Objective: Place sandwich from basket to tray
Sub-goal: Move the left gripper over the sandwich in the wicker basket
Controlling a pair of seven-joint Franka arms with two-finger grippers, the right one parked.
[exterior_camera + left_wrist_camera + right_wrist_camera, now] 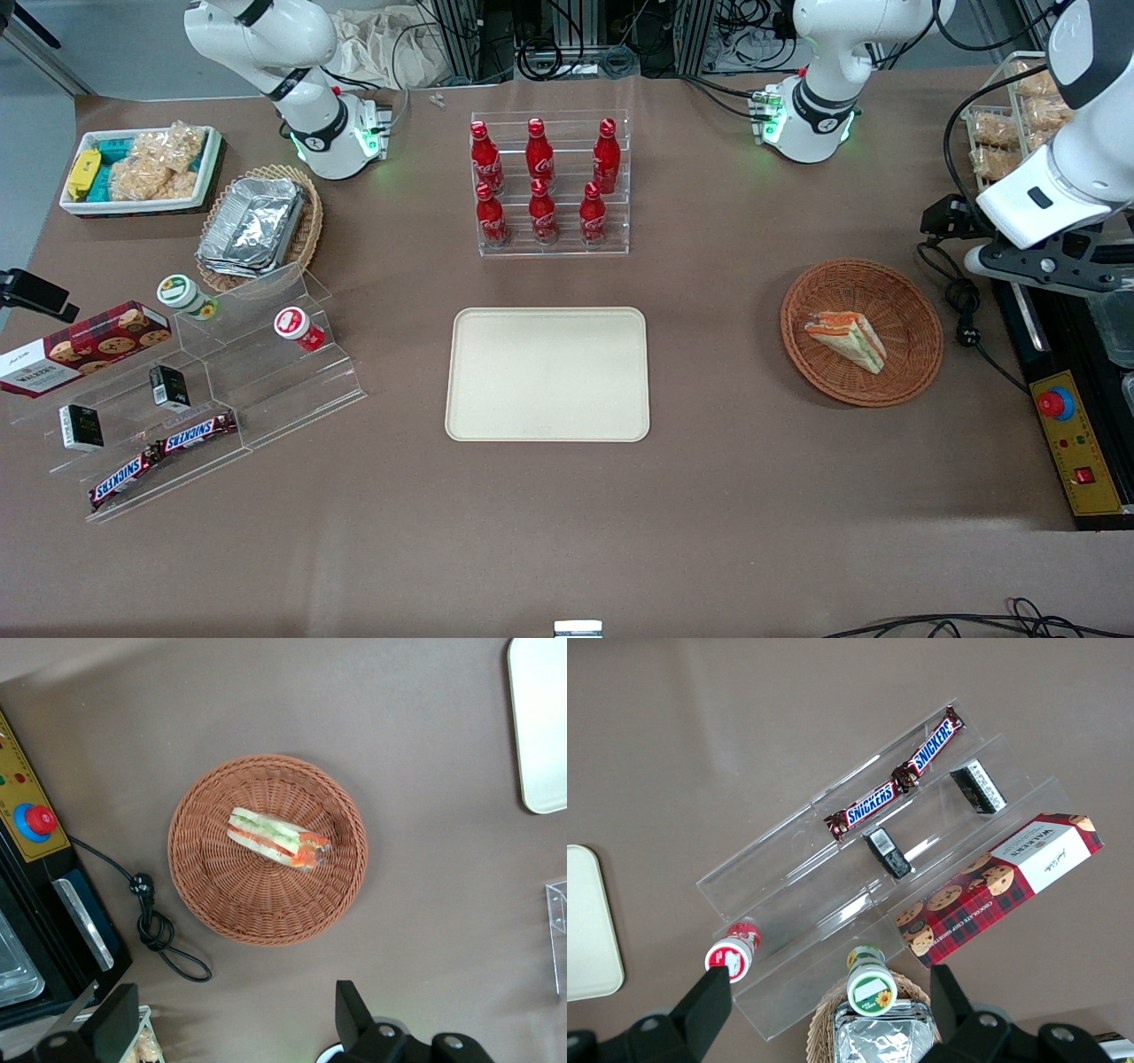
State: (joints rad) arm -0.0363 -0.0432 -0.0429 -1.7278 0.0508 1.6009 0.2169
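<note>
One sandwich sat in the round brown basket on the table, well apart from the bare cream tray. Working arm's tool hovered high above the basket, fingers spread wide, holding nothing.

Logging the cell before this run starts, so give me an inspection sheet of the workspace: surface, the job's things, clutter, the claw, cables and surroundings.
Surface: brown table, no spills seen.
Job's things: sandwich lies in the round brown basket; tray holds nothing.
Clutter: cola bottles in a clear rack, farther from the front camera than the tray; acrylic steps with Snickers bars and a cookie box toward the parked arm's end; foil containers; white snack bin.
Claw: left claw open, holding nothing, hovering above the basket.
Cables: black cord coiled on the table beside the basket.
Surroundings: control box with a red stop button at the working arm's end.
</note>
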